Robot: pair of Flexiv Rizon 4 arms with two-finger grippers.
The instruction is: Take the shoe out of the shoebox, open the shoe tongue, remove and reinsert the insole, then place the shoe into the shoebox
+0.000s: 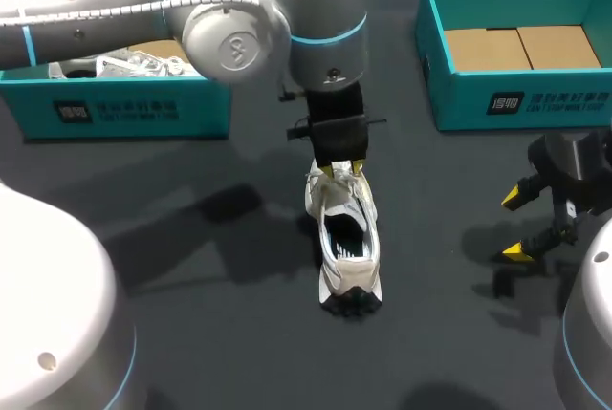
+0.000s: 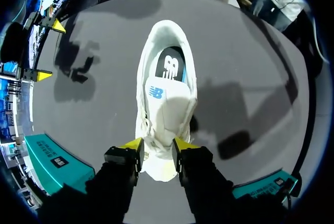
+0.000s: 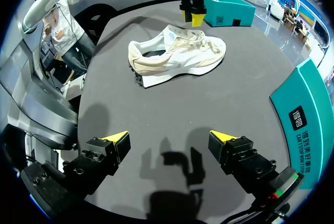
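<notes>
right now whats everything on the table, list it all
shoe: one, white, standing on its sole mid-table, heel toward the near edge
left shoebox: one, teal, open, far left, holding something white that I cannot identify
right shoebox: one, teal, open, far right, only its brown cardboard floor showing
table: one, dark grey
left gripper: one, black with yellow tips, shut on the shoe's front end
right gripper: one, black with yellow tips, open, over bare table right of the shoe
</notes>
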